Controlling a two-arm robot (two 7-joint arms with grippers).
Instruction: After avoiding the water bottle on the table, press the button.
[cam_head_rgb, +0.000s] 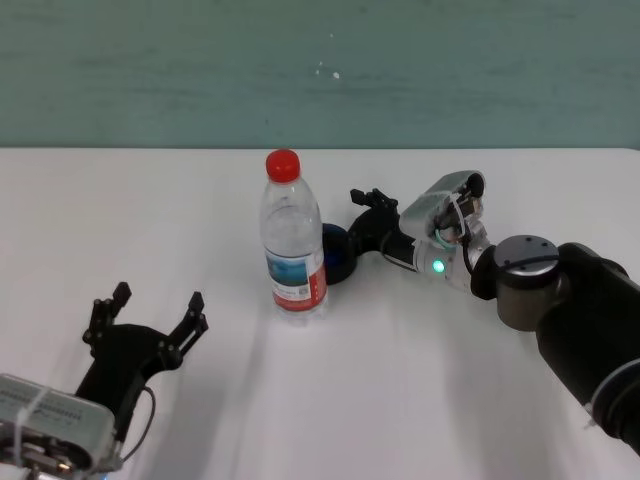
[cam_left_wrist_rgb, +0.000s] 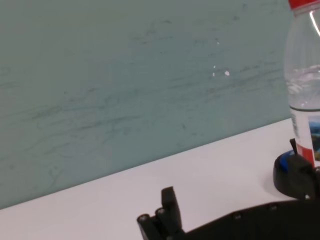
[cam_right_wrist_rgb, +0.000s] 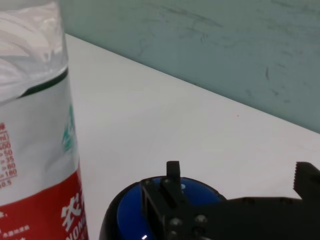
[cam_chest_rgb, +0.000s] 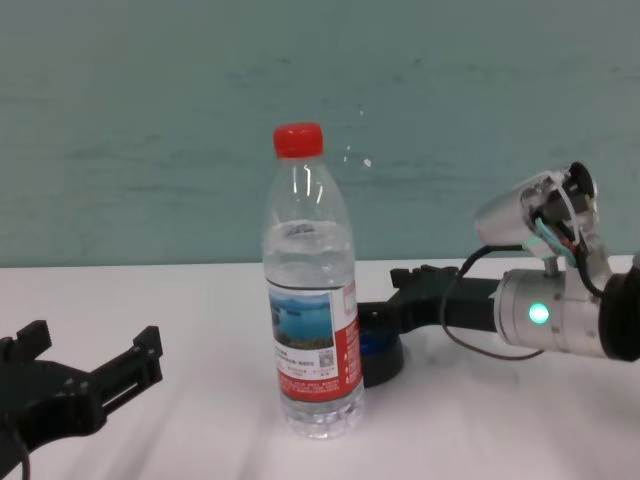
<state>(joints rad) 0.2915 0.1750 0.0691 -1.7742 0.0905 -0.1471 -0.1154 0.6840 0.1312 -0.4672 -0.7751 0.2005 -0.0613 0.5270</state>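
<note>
The water bottle (cam_head_rgb: 293, 240), clear with a red cap and a blue-and-red label, stands upright mid-table. The button (cam_head_rgb: 338, 255), a blue dome on a black base, sits just behind and right of it, partly hidden. My right gripper (cam_head_rgb: 367, 202) reaches in from the right, open, just above the button's far-right side, clear of the bottle. In the right wrist view one finger (cam_right_wrist_rgb: 172, 175) is over the blue dome (cam_right_wrist_rgb: 131, 212), with the bottle (cam_right_wrist_rgb: 35, 125) close beside. I cannot tell if it touches. My left gripper (cam_head_rgb: 155, 312) is open and empty at the near left.
The white table (cam_head_rgb: 450, 400) runs back to a teal wall (cam_head_rgb: 320, 70). In the chest view the bottle (cam_chest_rgb: 310, 300) stands in front of the button (cam_chest_rgb: 380, 355). The left wrist view shows the bottle (cam_left_wrist_rgb: 304, 75) and the button (cam_left_wrist_rgb: 285, 172) far off.
</note>
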